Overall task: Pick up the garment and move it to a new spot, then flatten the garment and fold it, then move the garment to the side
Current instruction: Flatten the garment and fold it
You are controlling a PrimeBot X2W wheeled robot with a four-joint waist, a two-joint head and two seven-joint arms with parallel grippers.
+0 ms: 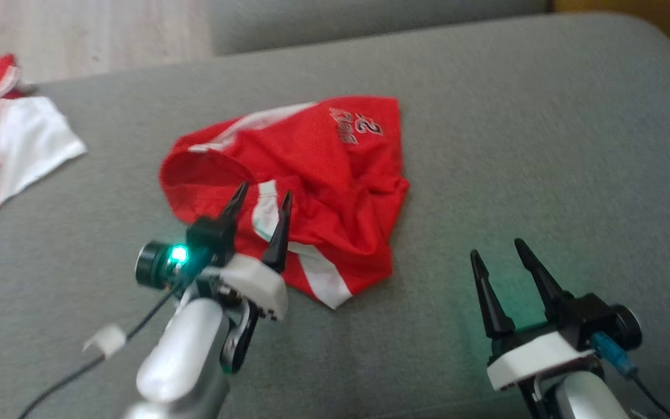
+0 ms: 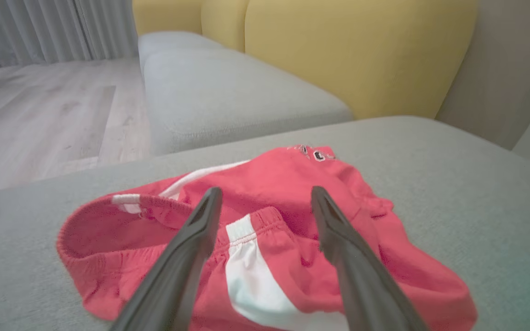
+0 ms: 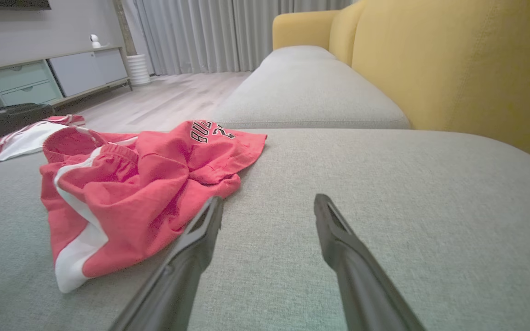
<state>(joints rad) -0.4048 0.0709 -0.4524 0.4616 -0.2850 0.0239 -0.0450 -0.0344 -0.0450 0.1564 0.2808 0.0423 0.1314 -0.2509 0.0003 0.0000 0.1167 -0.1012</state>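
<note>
The garment (image 1: 317, 169) is a pair of red shorts with white side stripes and dark lettering, lying crumpled on the grey cushion (image 1: 544, 145). My left gripper (image 1: 264, 195) hovers open over its near-left part, by the elastic waistband; in the left wrist view the fingers straddle the white stripe of the garment (image 2: 265, 257). My right gripper (image 1: 496, 250) is open over bare cushion to the right of the shorts, nothing between its fingers. The right wrist view has the garment (image 3: 145, 184) left of the right gripper (image 3: 268, 202).
A second red and white garment (image 1: 9, 134) lies at the cushion's far left edge. Beyond it is pale wood floor (image 2: 39, 105). A yellow sofa back (image 3: 453, 64) rises on the right, with another grey seat cushion (image 3: 306, 92) farther off. A cabinet (image 3: 39, 78) stands across the room.
</note>
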